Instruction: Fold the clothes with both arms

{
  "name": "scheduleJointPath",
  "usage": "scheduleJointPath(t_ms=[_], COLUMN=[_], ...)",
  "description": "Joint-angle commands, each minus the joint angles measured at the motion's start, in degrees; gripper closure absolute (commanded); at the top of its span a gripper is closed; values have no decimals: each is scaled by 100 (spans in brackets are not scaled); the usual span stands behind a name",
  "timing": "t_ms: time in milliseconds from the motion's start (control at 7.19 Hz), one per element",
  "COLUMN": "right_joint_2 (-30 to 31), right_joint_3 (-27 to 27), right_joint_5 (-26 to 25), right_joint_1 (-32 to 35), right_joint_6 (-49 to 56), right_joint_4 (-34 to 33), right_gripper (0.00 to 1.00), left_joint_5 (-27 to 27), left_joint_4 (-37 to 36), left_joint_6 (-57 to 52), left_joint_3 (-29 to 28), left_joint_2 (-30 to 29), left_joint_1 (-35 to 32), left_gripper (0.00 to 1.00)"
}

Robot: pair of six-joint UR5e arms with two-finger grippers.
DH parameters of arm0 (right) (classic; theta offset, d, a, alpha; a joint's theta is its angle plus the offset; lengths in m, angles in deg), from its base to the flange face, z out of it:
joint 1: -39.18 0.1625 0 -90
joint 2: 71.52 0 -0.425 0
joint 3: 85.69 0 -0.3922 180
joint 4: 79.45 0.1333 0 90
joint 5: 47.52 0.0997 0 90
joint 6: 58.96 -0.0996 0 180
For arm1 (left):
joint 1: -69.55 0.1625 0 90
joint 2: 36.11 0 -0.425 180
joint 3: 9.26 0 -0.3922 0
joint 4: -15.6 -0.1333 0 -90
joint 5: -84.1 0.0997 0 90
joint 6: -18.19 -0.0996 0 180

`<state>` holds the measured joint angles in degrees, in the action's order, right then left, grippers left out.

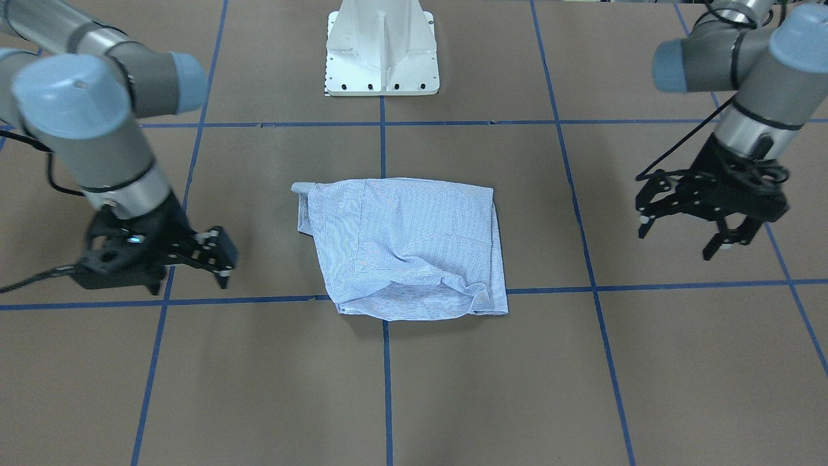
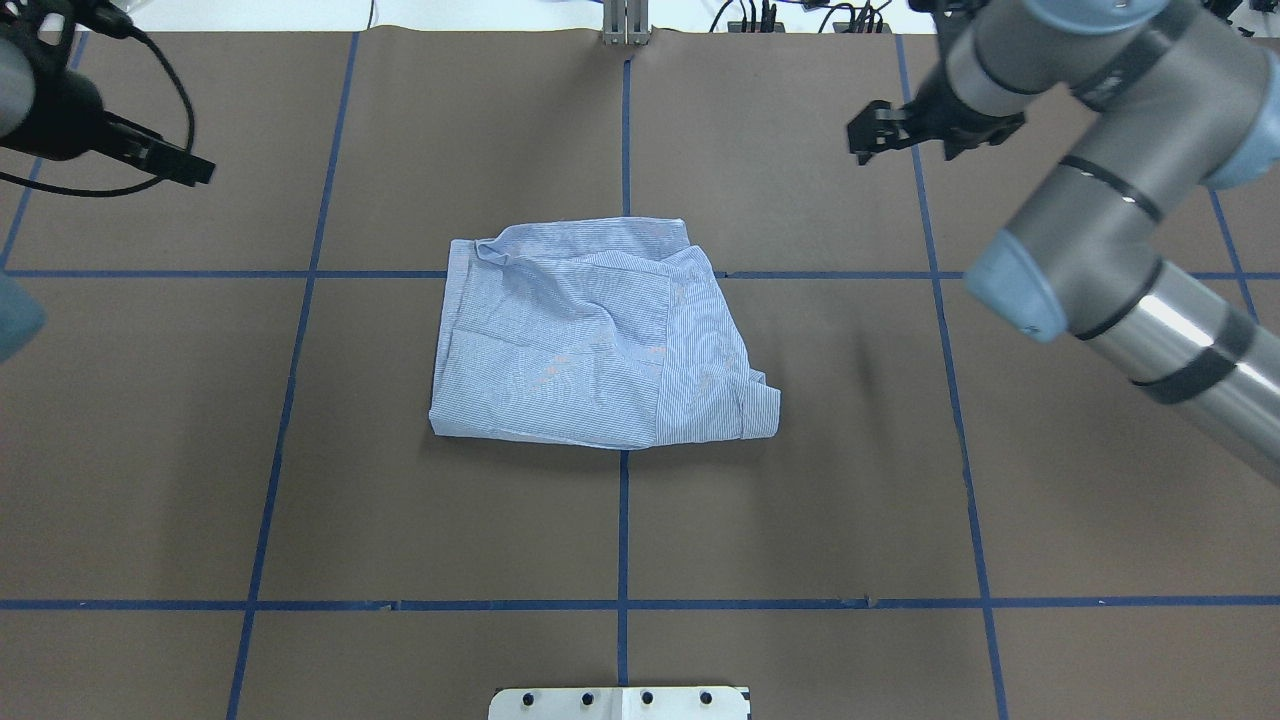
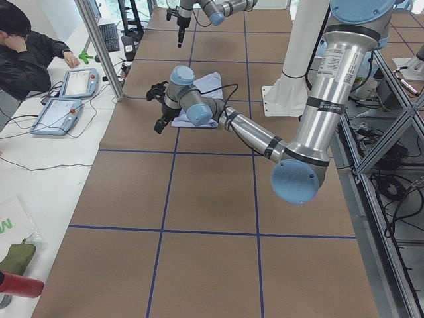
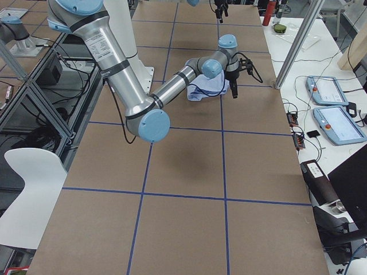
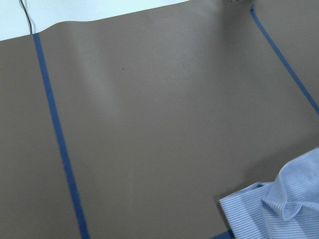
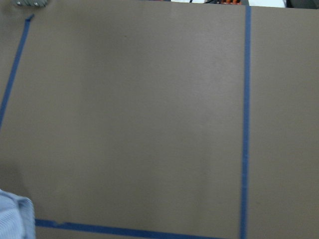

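The light blue striped shirt lies folded into a rough rectangle at the middle of the brown table, also in the overhead view. Nothing holds it. My left gripper hangs open and empty above the table, well off the shirt's side; in the overhead view it is at the far left. My right gripper is open and empty, high over the table on the shirt's other side, and also shows overhead. A corner of the shirt shows in the left wrist view and a sliver in the right wrist view.
The white pedestal base stands at the robot's side of the table. Blue tape lines grid the brown surface. An operator sits beside the table with teach pendants.
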<state>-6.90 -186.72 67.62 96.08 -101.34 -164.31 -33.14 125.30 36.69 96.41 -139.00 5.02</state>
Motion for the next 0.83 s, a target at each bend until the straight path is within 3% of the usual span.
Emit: scheduleJointPath(t_ms=[0,139,278,557,696], right_joint_2=[2012,2620,3078,4046,4172], right_joint_3=[-917,-875,-814,-735,-560], right_joint_5=[900,1331,1449,1807,1819], right_joint_1=[1465,2230,2881,3204,3213], right_joint_6=[2705,3988,5106,5267,5258], right_joint_4=[-65,-65,-117,-30,-30], right_gripper=[0,0,0,0,0], left_joint_5=[-226,-289,-507,-791,-773], left_joint_4=[-256,-361,-292,-169,-169], left_joint_6=[-1887,-2477,-2596,-2501,-2388], left_joint_3=[121,120,120,199,43], left_joint_2=[637,935,1373,1816,1826], left_joint_1=[-1196,-1628,-1989,-2194,-2195], left_gripper=[0,0,0,0,0])
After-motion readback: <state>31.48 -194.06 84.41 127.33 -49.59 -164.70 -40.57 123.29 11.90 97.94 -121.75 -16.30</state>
